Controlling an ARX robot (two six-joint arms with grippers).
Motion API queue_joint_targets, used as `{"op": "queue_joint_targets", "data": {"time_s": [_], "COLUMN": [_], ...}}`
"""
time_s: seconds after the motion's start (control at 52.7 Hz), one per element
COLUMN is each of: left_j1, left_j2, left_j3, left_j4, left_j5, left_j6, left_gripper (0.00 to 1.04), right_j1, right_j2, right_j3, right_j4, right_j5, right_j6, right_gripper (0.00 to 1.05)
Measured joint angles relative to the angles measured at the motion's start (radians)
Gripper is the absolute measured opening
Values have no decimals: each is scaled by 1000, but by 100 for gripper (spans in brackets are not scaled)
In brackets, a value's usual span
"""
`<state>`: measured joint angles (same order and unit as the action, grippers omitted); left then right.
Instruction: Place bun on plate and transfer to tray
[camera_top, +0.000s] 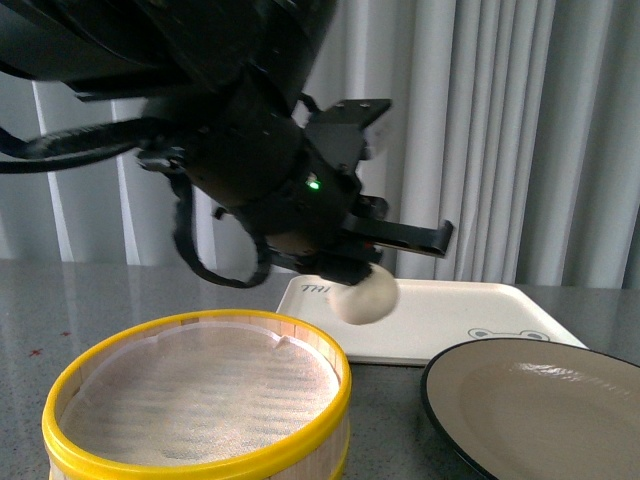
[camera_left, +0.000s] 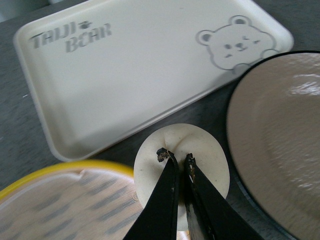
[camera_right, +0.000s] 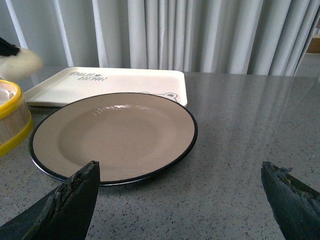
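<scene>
A yellow-rimmed steamer (camera_top: 200, 318) is seen nearest in the front view, standing on the grey table (camera_top: 60, 300), with a pale mesh liner shown inside it. Just beside it, to the right, the plate (camera_top: 540, 410) is set flat on the table, its beige inside bare.

Above and just behind these two, the bun (camera_left: 210, 165) is held in the air by the left gripper (camera_left: 175, 156). In the left wrist view it is placed over the strip of table between the steamer, the plate and the tray (camera_top: 450, 305), touching none of them. The front view is largely filled by the dark left arm, and the tray's far edge is partly covered by the bun.

The bun is round, so no long axis can be told. Its pleated top is turned up toward the wrist, and its smooth underside faces the table.

The left fingers are drawn almost together, their tips pinched into the twisted middle of the bun's top, with the body of the bun spread out around and below them.

The right gripper (camera_right: 180, 167) is held low over the table near the plate's edge, its fingers (camera_right: 70, 205) spread wide with nothing between them.

Farther back the tray lies flat, its bear print toward the plate. A grey pleated curtain (camera_top: 520, 130) is hung behind everything
</scene>
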<state>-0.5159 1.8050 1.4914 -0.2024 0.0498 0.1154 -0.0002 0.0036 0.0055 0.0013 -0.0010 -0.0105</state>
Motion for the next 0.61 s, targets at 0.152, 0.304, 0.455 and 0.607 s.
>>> {"op": "queue_joint_targets", "data": {"time_s": [0.152, 0.304, 0.455, 0.607], "left_j1": [-59, -134, -178, -201], "left_j2": [69, 137, 177, 227], "left_j3": [44, 134, 166, 193], "left_j4": [35, 31, 16, -5], "left_j5": [141, 212, 226, 203], "left_j6": [36, 39, 42, 41], "left_gripper": [4, 4, 4, 4], "right_j1": [0, 0, 0, 0], "right_j2": [0, 0, 0, 0], "right_j3": [0, 0, 0, 0], "right_j4": [0, 0, 0, 0], "right_j5": [0, 0, 0, 0], "right_j6": [0, 0, 0, 0], "right_gripper": [96, 96, 96, 96]}}
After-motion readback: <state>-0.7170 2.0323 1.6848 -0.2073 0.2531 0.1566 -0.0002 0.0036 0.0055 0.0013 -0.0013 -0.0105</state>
